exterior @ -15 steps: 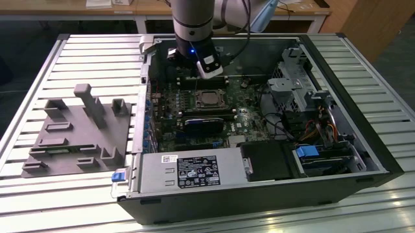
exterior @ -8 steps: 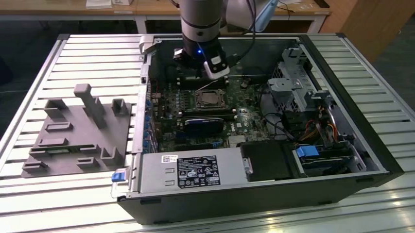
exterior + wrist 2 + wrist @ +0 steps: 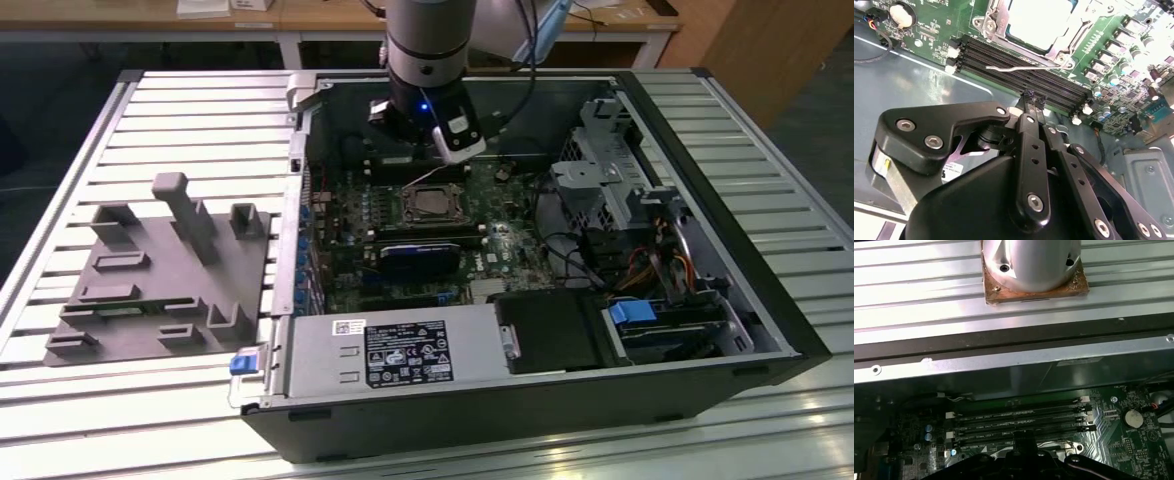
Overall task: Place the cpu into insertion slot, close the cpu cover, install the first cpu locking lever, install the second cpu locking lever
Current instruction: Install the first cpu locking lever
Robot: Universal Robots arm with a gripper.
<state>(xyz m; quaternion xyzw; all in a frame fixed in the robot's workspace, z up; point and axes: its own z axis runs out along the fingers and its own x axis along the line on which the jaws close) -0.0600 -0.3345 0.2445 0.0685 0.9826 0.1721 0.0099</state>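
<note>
Exterior view, upper centre: black jaws, pinched shut and empty, hang near the dull silver square cpu (image 3: 430,204).

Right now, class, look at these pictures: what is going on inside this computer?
A robot arm reaches into an open computer case. Its hand, shut and empty, hangs close to the memory slots beside the insertion slot. The cpu already sits in that slot, and the cpu cover appears to lie flat around it. One thin locking lever sticks out over the memory slots, apparently not hooked down yet.
</note>
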